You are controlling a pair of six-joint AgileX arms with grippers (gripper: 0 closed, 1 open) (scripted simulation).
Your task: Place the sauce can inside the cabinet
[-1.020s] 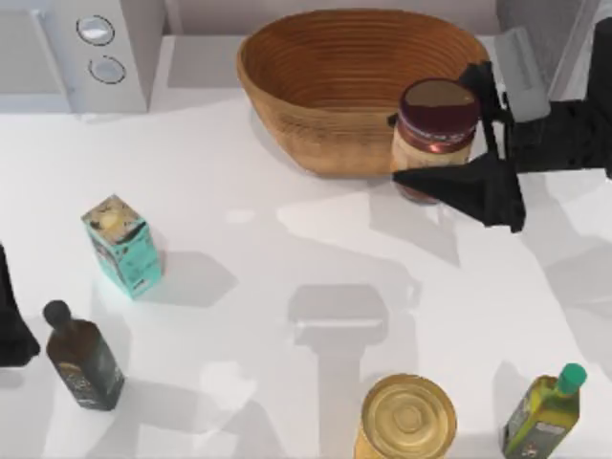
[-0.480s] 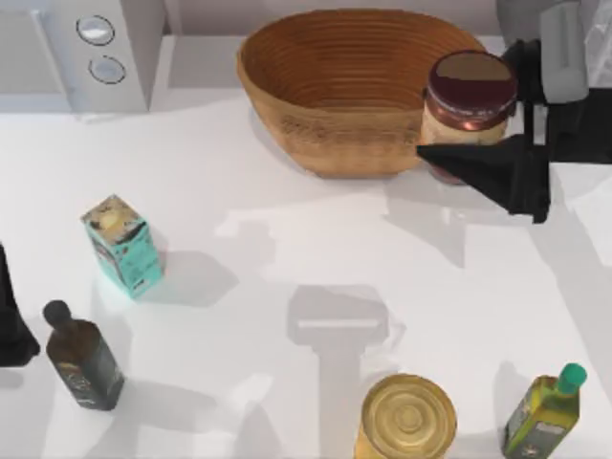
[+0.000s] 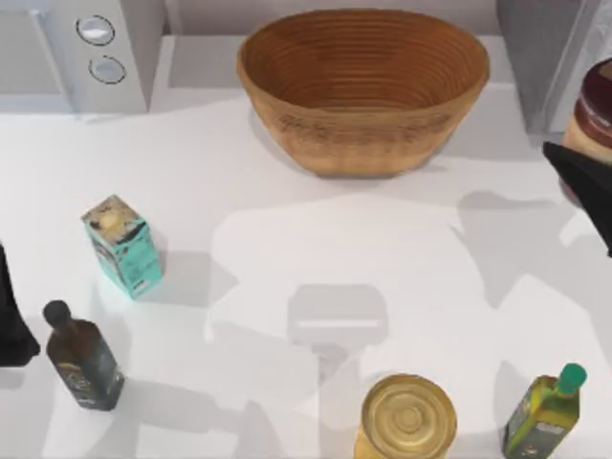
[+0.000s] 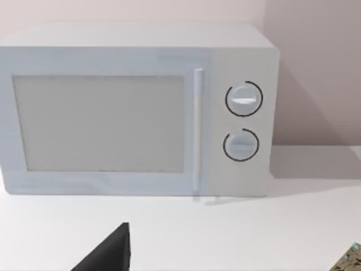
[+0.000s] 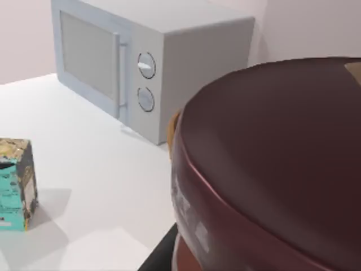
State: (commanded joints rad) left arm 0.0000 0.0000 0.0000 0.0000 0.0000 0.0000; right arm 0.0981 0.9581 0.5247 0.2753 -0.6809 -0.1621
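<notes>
The sauce can (image 3: 597, 100), with its dark maroon lid and red rim, hangs at the table's far right edge, cut off by the top view's border. My right gripper (image 3: 593, 143) is shut on it, and one dark finger (image 3: 581, 182) shows just in front of the jar. In the right wrist view the maroon lid of the sauce can (image 5: 271, 164) looms very close. The grey cabinet (image 3: 543, 48) stands at the back right, just behind and left of the can. My left gripper (image 3: 10, 320) stays parked at the left edge.
A wicker basket (image 3: 363, 86) sits at the back centre and a white microwave (image 3: 86, 53) at the back left. A teal carton (image 3: 120, 244) and a dark bottle (image 3: 84, 359) stand on the left. A gold-topped can (image 3: 408, 416) and a green bottle (image 3: 545, 411) stand at the front right.
My right gripper has carried the sauce can from beside the basket's right end to the far right edge, in front of the cabinet. The left arm has not moved.
</notes>
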